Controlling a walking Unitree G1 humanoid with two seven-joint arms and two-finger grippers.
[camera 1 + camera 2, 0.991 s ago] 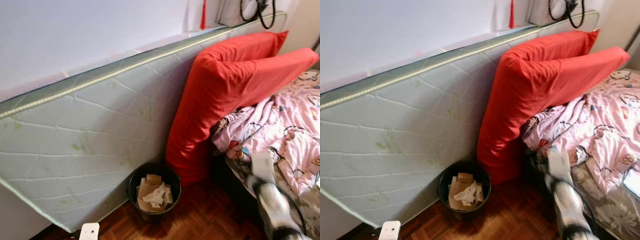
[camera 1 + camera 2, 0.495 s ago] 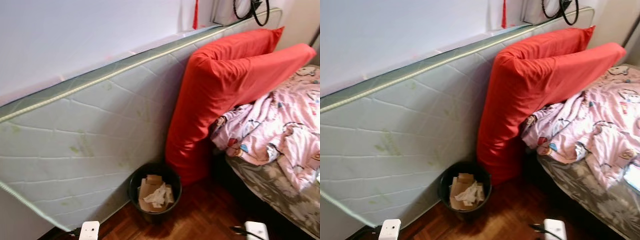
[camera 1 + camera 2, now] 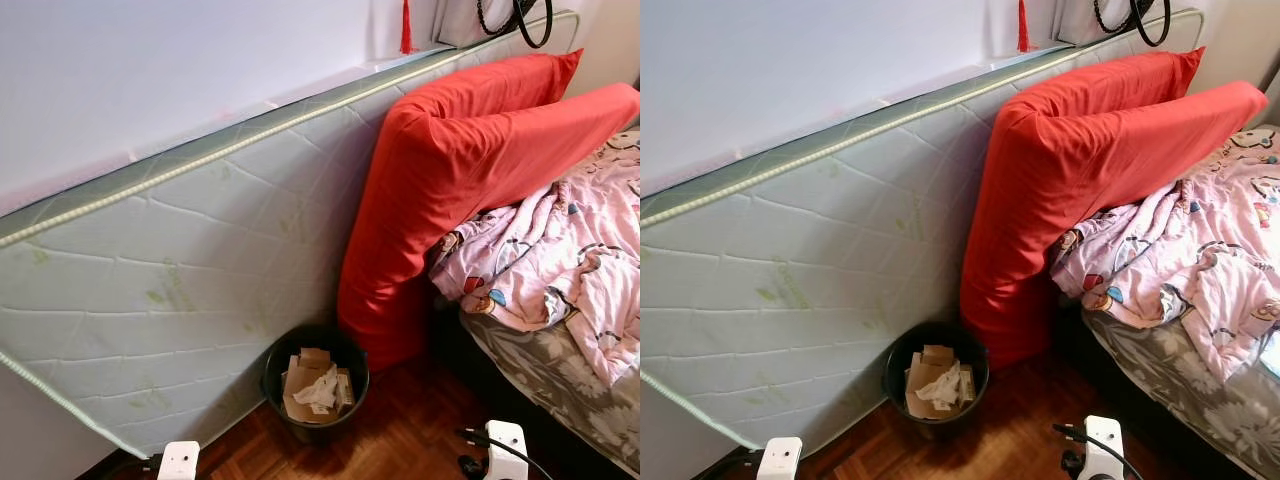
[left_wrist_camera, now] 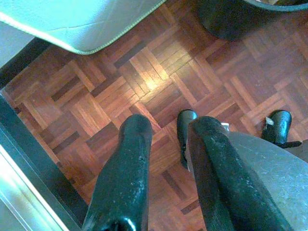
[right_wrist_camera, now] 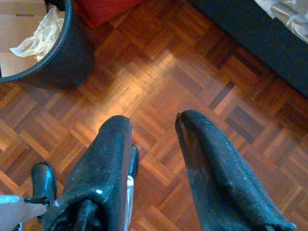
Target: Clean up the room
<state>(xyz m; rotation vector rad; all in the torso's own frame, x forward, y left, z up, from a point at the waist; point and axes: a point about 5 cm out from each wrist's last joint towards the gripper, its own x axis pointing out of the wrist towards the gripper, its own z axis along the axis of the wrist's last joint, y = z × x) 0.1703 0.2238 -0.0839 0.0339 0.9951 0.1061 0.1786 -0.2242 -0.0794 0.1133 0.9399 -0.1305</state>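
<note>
Looking down from the head, left eye view: a black waste bin (image 3: 315, 385) holding cardboard and crumpled paper stands on the parquet floor (image 3: 400, 445), touching the foot of a pale mattress (image 3: 180, 290) propped on edge against the wall, just beside a red pillow (image 3: 450, 190). A pink blanket (image 3: 560, 260) lies rumpled on the bed (image 3: 560, 385).

Right eye view: same scene; both arms hang low, one either side of the bin.

Left wrist view: left gripper (image 4: 166, 144) hangs over bare floor, jaws slightly spread, pinching nothing; the bin (image 4: 236, 19) lies ahead of the fingertips and well apart.

Right wrist view: right gripper (image 5: 154, 127), jaws spread and empty, over bare floor; the bin (image 5: 53, 57) lies ahead, to its inner side. No loose litter is visible; the untidy blanket lies to the robot's right, so the right arm is judged the nearer.
</note>
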